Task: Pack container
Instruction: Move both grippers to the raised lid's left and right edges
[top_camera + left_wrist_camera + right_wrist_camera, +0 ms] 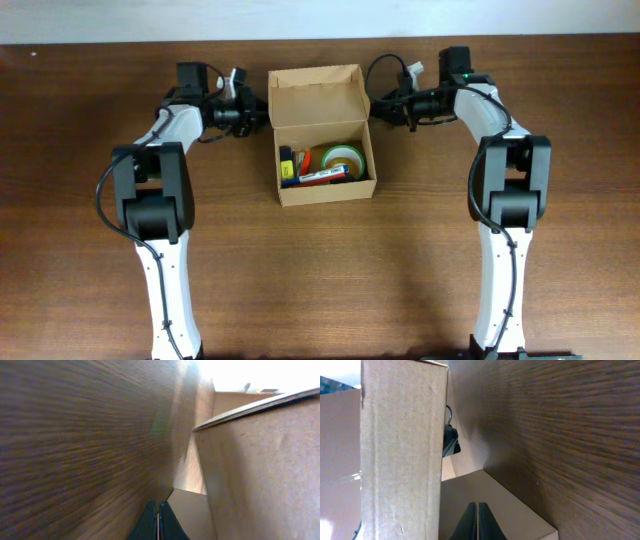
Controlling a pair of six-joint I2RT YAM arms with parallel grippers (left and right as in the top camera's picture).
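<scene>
Fingers (149, 527) together, seemingly against open tan container (315, 100)

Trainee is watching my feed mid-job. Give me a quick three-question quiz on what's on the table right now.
1. True or false: the container is empty.
2. The tape roll lies: A) outside, left of the container; B) inside the container; C) outside, right of the container.
3. Fill in: the left gripper and right gripper flank the raised lid with jaws ____.
Key: 1 false; 2 B; 3 shut.
</scene>
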